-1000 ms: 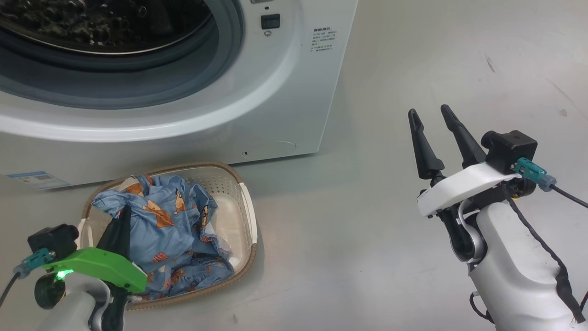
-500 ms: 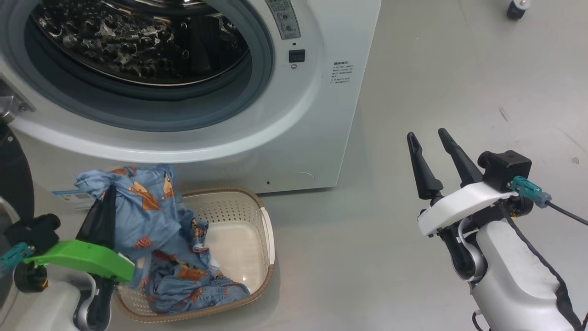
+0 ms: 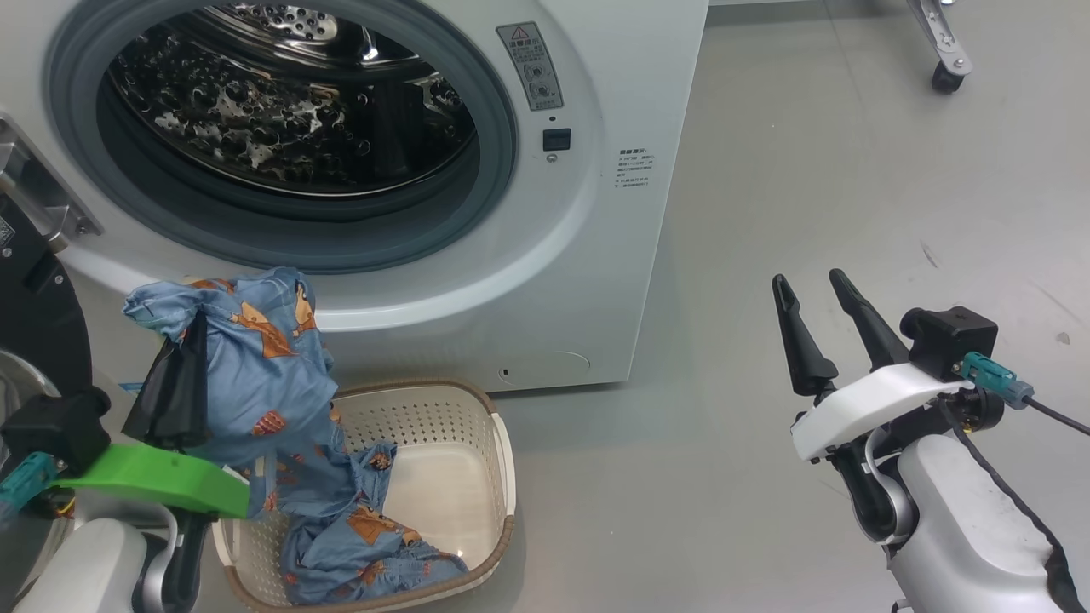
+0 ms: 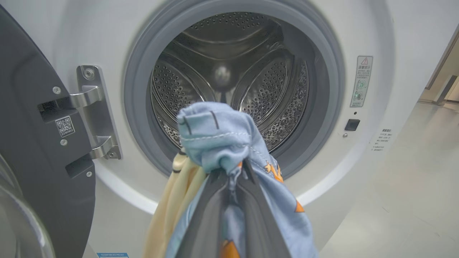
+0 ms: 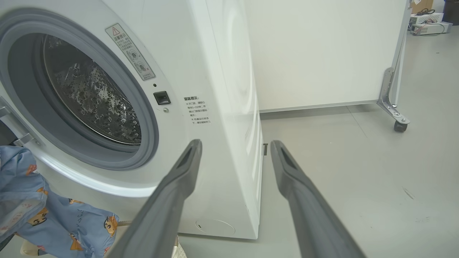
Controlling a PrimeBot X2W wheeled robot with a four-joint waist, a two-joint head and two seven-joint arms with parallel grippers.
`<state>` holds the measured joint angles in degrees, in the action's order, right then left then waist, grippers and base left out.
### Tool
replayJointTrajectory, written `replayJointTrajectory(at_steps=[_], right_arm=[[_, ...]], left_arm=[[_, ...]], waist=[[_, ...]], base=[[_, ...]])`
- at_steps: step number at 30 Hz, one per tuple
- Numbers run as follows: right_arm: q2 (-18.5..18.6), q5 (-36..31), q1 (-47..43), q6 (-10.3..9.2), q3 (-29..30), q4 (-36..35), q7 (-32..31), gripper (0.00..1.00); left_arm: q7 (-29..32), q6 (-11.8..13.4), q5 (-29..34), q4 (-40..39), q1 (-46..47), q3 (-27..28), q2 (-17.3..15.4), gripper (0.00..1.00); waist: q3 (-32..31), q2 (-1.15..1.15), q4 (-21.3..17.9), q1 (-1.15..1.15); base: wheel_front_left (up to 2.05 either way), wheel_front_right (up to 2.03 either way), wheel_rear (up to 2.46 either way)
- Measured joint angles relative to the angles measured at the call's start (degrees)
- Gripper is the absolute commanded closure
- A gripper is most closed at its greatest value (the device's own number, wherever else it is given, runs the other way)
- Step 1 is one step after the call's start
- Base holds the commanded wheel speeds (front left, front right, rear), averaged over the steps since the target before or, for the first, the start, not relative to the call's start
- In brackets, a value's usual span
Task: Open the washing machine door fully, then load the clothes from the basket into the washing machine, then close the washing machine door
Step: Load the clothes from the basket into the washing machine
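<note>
Caster wheel (image 3: 943, 78) is seen on grey floor (image 3: 809, 170), well right of the washing machine (image 3: 596, 281). Door (image 3: 34, 315) is swung open at left, drum (image 3: 281, 111) exposed. Blue cartoon-print clothes (image 3: 255, 366) and a cream piece (image 4: 175, 193) are pinched by the left gripper (image 4: 233, 175) and held above the basket (image 3: 502, 460), before the drum mouth; more is left in the basket. Right gripper (image 3: 809, 281) is spread apart, empty.

A smooth grey floor (image 3: 766, 213) spreads out, marked with a few small dark scuffs (image 3: 928, 254). A white panel (image 5: 315, 53) stands upright on it, its corner carried by a metal bracket (image 5: 389, 89) with a small black wheel (image 5: 400, 126). Past the panel sits some clutter (image 5: 426, 18), too far off to make out.
</note>
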<state>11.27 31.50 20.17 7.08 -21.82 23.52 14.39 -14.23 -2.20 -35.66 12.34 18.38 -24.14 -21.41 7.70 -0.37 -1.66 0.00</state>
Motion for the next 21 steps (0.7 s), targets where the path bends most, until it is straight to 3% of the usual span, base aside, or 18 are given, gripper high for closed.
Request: replayJointTrajectory(at_steps=[21], right_arm=[[0.6, 0.8, -1.1, 0.00, -0.1, -1.1, 0.0, 0.00]], left_arm=[[0.0, 2.2, 3.1, -10.3, -5.7, 1.5, 0.3, 1.00]], waist=[[-0.2, 0.00, -0.1, 0.00]], base=[[0.00, 0.00, 0.00]])
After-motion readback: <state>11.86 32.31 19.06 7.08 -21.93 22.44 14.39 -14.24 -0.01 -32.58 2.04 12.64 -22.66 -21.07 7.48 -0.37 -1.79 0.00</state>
